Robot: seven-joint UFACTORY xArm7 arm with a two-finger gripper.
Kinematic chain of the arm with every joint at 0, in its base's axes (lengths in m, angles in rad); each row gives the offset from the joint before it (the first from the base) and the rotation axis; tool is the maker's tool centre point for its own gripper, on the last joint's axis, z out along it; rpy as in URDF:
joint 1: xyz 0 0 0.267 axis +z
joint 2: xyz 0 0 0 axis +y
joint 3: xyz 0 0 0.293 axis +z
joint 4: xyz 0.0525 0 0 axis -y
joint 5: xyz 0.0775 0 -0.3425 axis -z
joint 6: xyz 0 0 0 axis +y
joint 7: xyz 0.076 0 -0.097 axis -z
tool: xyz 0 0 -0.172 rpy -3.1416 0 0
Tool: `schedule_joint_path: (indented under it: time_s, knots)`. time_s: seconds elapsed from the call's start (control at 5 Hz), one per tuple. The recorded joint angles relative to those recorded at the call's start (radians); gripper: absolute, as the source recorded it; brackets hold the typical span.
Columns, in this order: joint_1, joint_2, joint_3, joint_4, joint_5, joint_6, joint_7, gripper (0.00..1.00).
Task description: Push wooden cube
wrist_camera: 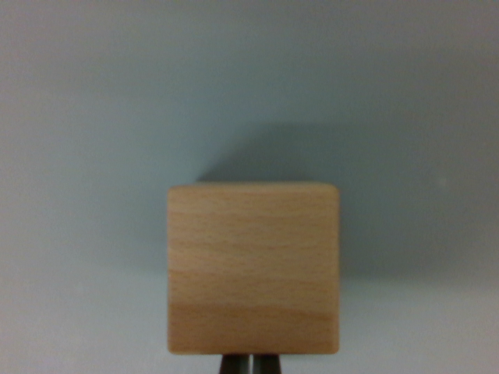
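Observation:
A light wooden cube [253,267] with fine horizontal grain fills the lower middle of the wrist view, resting on a pale grey surface [93,156]. Its near face looks square and upright. Just below the cube's bottom edge, two dark fingertips of my gripper [250,364] show at the frame's lower border, side by side with only a thin gap between them. They sit right at the cube's near face and hold nothing. The rest of the gripper is out of frame.
The cube casts a soft shadow [312,156] up and toward the wrist view's right on the plain grey surface. Nothing else shows around it.

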Motion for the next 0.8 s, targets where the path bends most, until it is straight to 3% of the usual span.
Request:
schedule_joint_path:
  time_s: [0.2, 0.4, 0.6, 0.8]
  knots:
    - [-0.0024, 0.031, -0.004, 0.045, -0.0041, 0.014, -0.003, 1.00]
    - [-0.0024, 0.031, -0.004, 0.045, -0.0041, 0.014, -0.003, 1.00]
    - [-0.0046, 0.060, -0.007, 0.086, -0.0078, 0.026, -0.006, 1.00]
    - [-0.0046, 0.060, -0.007, 0.086, -0.0078, 0.026, -0.006, 1.00]
